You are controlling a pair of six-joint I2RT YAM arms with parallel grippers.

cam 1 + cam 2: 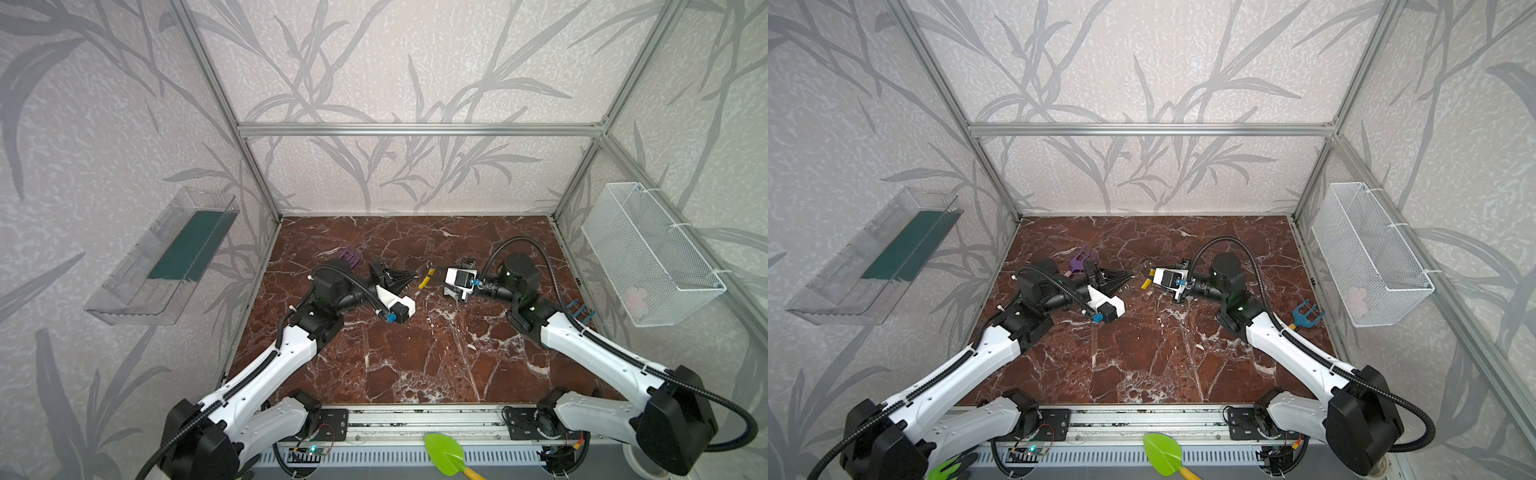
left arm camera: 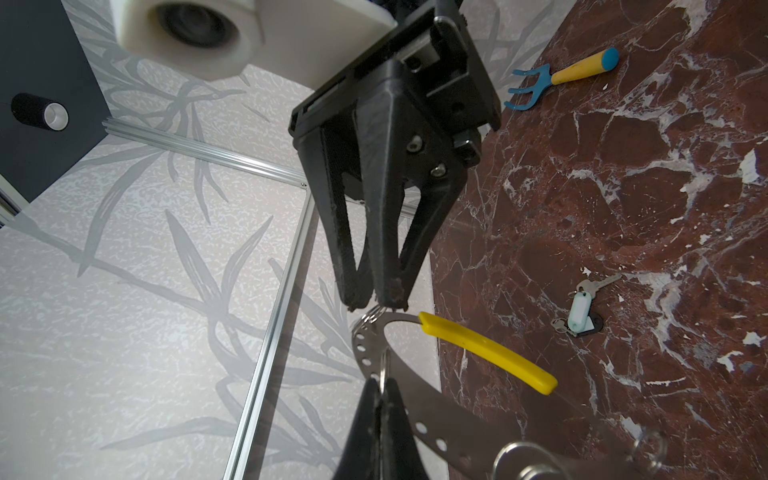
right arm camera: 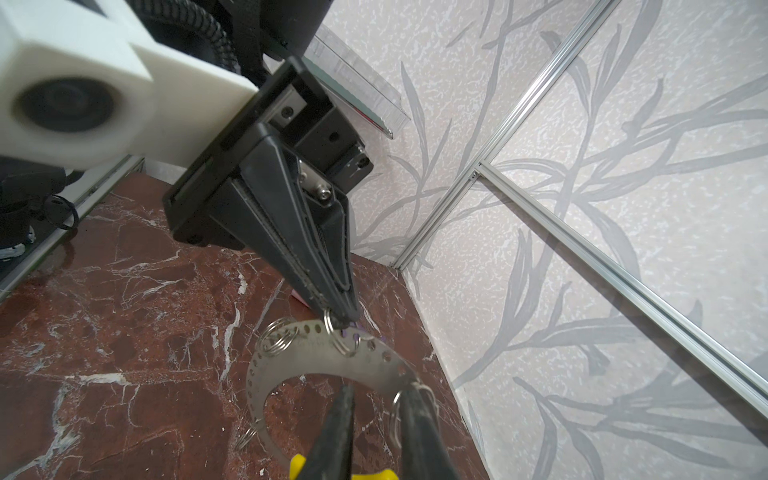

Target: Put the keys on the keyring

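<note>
The keyring [image 2: 365, 353] is a flat grey perforated hoop with a yellow sleeve [image 2: 486, 353], held above the marble floor between the two grippers. My left gripper [image 2: 381, 386] is shut on a small split ring that hangs from the keyring [image 3: 316, 353]. My right gripper [image 3: 376, 395] is open, with one finger inside the hoop and the other outside its end, where a split ring hangs. The keys [image 2: 579, 307], silvery with a pale teal tag, lie on the floor apart from both grippers. In both top views only the yellow sleeve [image 1: 427, 278] [image 1: 1146, 283] shows clearly between the left gripper [image 1: 413, 274] and the right gripper [image 1: 434, 270].
A blue rake with a yellow handle [image 1: 1306, 313] lies at the right wall. A purple tool [image 1: 1079, 262] lies behind the left arm. A green trowel [image 1: 446, 455] sits on the front rail. A white mesh basket [image 1: 648, 257] and a clear tray [image 1: 166, 257] hang on the side walls.
</note>
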